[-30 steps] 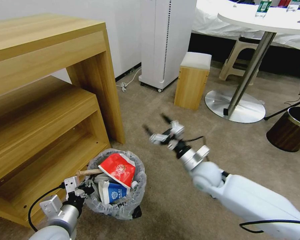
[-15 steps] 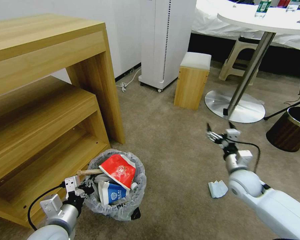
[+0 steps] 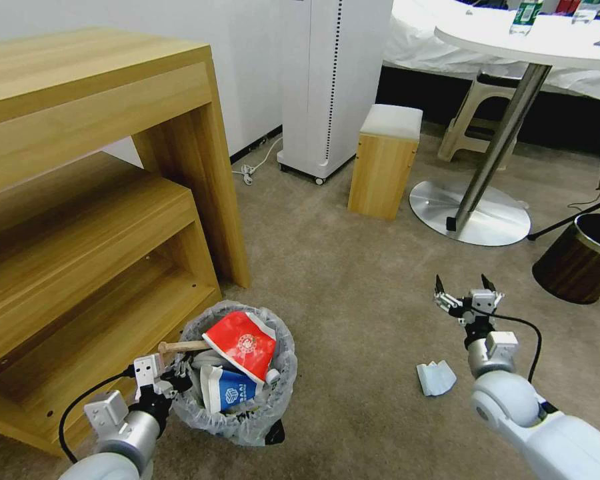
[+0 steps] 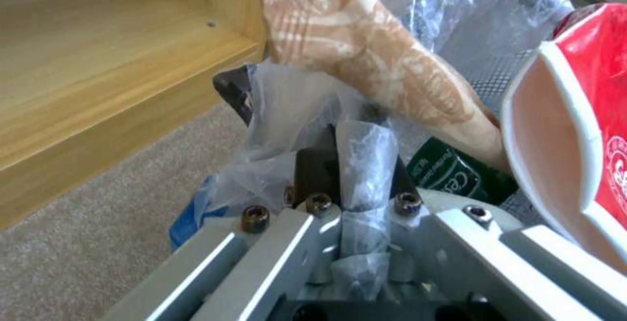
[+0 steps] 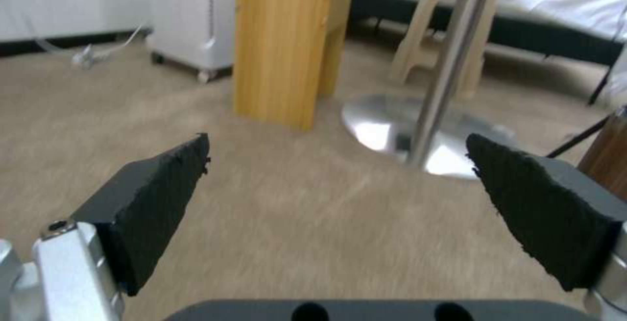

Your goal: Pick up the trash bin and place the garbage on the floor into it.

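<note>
Beige carpet [image 3: 353, 280] runs from a wooden shelf unit [image 3: 93, 200] on the left to a round table's steel foot [image 3: 470, 217] and a small wooden stool [image 3: 385, 163] farther back. The bin [image 3: 237, 427] stands upright on the floor just beside the shelf's lower corner, its mouth facing up and its liner frilled over the rim.

The left gripper [image 3: 170, 383] is at the bin's near-left rim. In the left wrist view its fingers [image 4: 366, 159] are closed on rim and liner together, most likely to keep the bin steady and within reach while litter goes in.

The bin is heaped full: a red wrapper [image 3: 240, 343] leans upright against a blue-white carton [image 3: 223, 390], and a wooden stick [image 3: 180, 347] lies nearly level across the rim, its long axis running out toward the shelf.

One piece is left on the carpet, a pale blue mask [image 3: 437, 378], lying flat and creased well to the right of the bin. Its long axis seems to run roughly left to right, though the folds make this hard to judge.

The right gripper [image 3: 465, 295] hangs above the floor just beyond the mask, pointing away from the robot, pads [image 5: 163, 198] spread wide with nothing between them.
</note>
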Available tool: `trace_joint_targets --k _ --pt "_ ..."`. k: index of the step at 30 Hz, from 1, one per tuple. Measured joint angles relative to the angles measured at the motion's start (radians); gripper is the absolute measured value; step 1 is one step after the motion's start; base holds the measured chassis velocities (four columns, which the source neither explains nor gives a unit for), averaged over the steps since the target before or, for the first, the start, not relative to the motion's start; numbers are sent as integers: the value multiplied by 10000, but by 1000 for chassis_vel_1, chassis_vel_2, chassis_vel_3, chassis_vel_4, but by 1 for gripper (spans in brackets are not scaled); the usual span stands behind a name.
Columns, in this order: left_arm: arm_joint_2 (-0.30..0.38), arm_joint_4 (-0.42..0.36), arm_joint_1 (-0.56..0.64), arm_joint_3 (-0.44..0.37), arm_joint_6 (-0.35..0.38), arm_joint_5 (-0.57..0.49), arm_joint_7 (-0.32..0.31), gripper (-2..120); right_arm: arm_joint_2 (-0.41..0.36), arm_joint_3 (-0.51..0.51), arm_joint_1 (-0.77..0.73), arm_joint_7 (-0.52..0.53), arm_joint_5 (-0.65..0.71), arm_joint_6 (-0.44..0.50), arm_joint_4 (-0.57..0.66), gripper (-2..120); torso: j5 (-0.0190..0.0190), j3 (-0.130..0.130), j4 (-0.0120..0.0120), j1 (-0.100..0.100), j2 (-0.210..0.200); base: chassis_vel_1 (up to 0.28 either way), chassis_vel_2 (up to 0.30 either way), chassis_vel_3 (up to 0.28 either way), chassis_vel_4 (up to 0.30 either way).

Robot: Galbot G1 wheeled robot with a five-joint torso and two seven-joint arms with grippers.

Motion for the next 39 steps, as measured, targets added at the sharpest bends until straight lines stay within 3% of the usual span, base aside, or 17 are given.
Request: trace_joint_targets --k 5,8,11,17,23,27,32,39 --pt "23 16 -43 37 -23 7 46 1 -339 241 -691 -1390 652 577 -48 100 0 0 -2 -1 0 0 0 0 0" --pt "7 -15 16 71 -45 111 103 1 -544 484 -992 -3624 912 2064 -506 100 -3 1 -2 -1 0 0 0 0 0" --pt "9 -73 76 57 -47 150 132 1 -593 578 -1128 -4556 829 2834 -830 100 0 1 -1 -1 0 0 0 0 0" --pt "6 -100 111 34 -72 249 193 1 -602 726 -1290 -4859 630 3165 -960 100 0 1 -2 0 0 0 0 0 0" --pt "-61 -145 152 79 -87 356 224 1 -847 947 -1562 -5803 433 3622 -1344 100 -1 1 -2 -1 1 0 0 0 0" --pt "-264 -136 148 156 -110 503 282 1 -999 848 -1551 -7569 113 4602 -2643 100 -2 0 -2 0 1 0 0 0 0" --pt "-392 -62 154 163 -157 575 323 1 -939 573 -1774 -7801 -5 4839 -3318 100 -1 1 -1 -1 1 0 0 0 0" --pt "-467 112 94 171 -245 575 406 1 -599 -159 -1544 -7075 216 4554 -4601 100 1 1 -2 -1 0 0 0 0 0"
